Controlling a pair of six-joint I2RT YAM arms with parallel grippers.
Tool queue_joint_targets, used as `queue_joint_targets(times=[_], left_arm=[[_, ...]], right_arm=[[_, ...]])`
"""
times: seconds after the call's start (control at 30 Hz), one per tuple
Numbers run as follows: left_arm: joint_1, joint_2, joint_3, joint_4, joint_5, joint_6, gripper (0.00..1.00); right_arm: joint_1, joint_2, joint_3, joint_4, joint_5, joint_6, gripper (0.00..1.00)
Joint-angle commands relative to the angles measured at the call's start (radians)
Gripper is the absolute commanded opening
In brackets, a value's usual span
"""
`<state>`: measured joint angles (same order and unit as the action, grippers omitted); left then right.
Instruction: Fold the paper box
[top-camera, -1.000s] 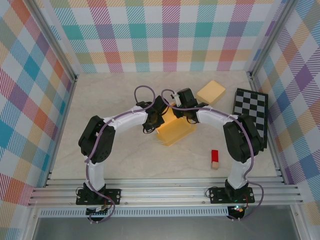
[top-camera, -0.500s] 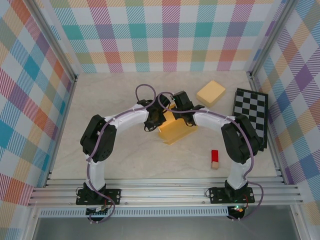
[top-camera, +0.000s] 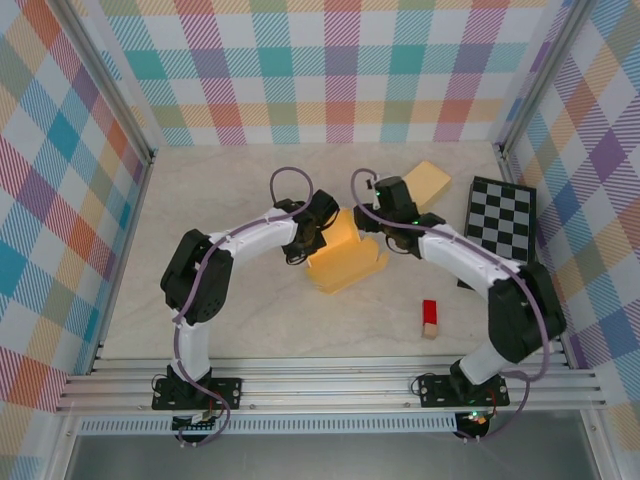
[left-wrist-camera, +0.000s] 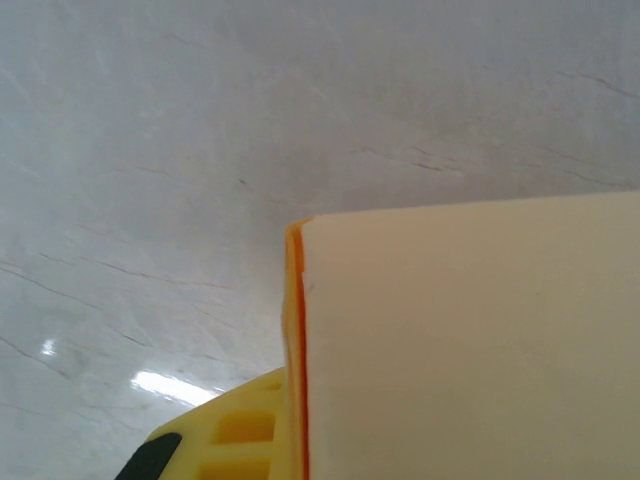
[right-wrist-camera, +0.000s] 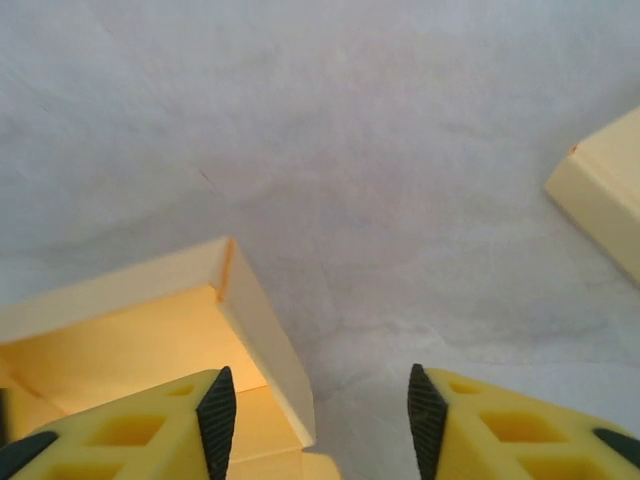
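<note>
Box: the open yellow paper box (top-camera: 345, 258) lies mid-table on the pale marbled tabletop (top-camera: 220, 310), between the two arms.
Left gripper (top-camera: 303, 247): closed tight, pinching one of the box's wall panels.
Right gripper (right-wrist-camera: 320, 400): jaws apart and empty, hovering just above a box corner.

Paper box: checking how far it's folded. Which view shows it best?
Top external: nearly the whole box is visible, its shape clear. Left wrist gives one flat panel close up; right wrist, one corner and part of the inside.
</note>
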<state>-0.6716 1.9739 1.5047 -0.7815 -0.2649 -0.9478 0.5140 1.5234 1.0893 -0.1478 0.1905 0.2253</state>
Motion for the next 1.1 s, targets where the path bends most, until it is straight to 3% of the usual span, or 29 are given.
queue_joint_targets(times=[0.0, 0.2, 0.4, 0.53, 1.07], left_arm=[[-0.001, -0.018, -0.008, -0.073, -0.15, 0.097, 0.0], [-0.086, -0.084, -0.084, 0.125, -0.396, 0.326, 0.0], [-0.137, -0.111, -0.165, 0.262, -0.536, 0.397, 0.0], [-0.143, -0.118, -0.217, 0.328, -0.554, 0.399, 0.0], [-0.144, -0.124, -0.365, 0.492, -0.493, 0.431, 0.0]], right_arm=[[-0.025, -0.072, -0.008, -0.067, -0.146, 0.035, 0.53], [-0.077, -0.014, 0.035, -0.049, -0.335, 0.071, 0.54], [-0.077, 0.109, 0.078, -0.005, -0.407, 0.147, 0.51], [-0.076, 0.136, 0.044, 0.039, -0.429, 0.197, 0.43], [-0.077, 0.13, -0.068, 0.061, -0.402, 0.167, 0.38]])
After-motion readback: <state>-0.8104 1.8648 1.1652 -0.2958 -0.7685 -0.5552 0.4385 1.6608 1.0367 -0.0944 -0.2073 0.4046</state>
